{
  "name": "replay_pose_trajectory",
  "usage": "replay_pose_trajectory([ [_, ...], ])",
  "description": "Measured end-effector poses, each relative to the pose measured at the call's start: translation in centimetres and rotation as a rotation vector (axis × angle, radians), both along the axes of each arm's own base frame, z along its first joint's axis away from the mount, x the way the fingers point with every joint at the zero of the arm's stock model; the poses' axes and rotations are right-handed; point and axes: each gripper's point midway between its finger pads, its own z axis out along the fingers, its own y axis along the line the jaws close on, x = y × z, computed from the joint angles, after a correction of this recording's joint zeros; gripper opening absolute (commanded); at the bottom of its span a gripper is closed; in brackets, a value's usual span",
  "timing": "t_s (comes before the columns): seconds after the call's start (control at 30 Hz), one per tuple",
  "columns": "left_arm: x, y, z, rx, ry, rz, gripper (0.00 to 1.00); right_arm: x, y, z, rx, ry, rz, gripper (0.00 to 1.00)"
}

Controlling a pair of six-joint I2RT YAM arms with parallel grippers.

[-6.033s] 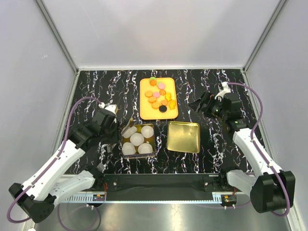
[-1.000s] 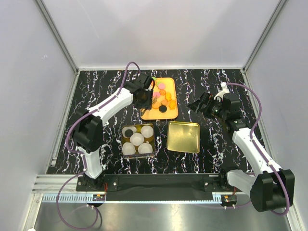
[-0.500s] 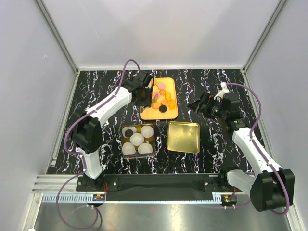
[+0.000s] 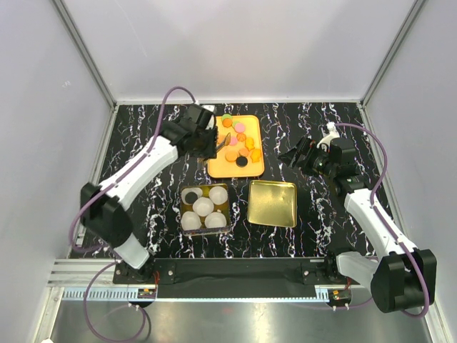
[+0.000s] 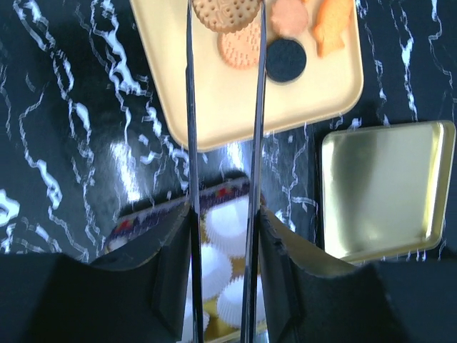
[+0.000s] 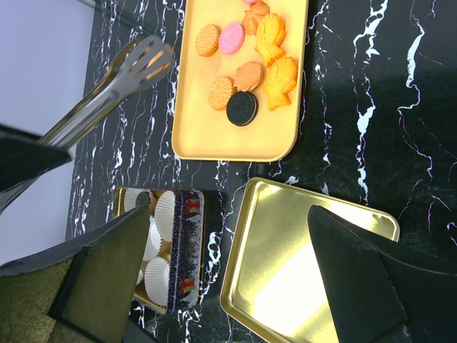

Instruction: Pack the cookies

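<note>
The cookies (image 4: 240, 143) lie on an orange tray (image 4: 221, 168); in the wrist views they are round and fish-shaped pieces (image 6: 246, 71) (image 5: 239, 44). My left gripper (image 4: 202, 140) (image 5: 221, 221) is shut on metal tongs (image 5: 191, 107) (image 6: 136, 64). The tong tips hang over the left side of the tray with nothing between them. A black cookie (image 4: 190, 194) sits in one paper cup of the tin (image 4: 228, 209). My right gripper (image 4: 294, 156) (image 6: 228, 209) hangs open and empty above the table, behind the gold lid (image 6: 285, 264).
The tin (image 6: 189, 243) holds several white paper cups and stands in front of the tray. The gold lid (image 4: 273, 204) (image 5: 378, 189) lies upturned to its right. Grey walls close in the black marbled table on three sides.
My left arm has moved with the tongs from the tin to the tray's left side. The right arm has stayed put.
</note>
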Motion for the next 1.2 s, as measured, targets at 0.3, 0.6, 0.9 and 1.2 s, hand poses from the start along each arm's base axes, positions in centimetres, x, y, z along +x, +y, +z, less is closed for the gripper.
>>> replay_pose_trajectory([
  [0.3,-7.2,3.8,3.1,-0.056,-0.046,-0.025,0.42,0.0,0.0,-0.1,-0.001,0.003,0.0,1.0],
  [0.6,-12.1,5.7,3.1,-0.075,-0.027,-0.062,0.42,0.2,0.0,-0.5,-0.005,0.015,-0.002,1.0],
  [0.9,-16.3,5.7,0.0,-0.061,0.051,-0.131,0.42,0.2,-0.1,-0.7,-0.011,0.015,-0.001,1.0],
  [1.2,-17.9,5.2,-2.0,-0.056,0.1,-0.152,0.43,0.3,-0.2,-0.9,-0.016,0.019,-0.006,1.0],
])
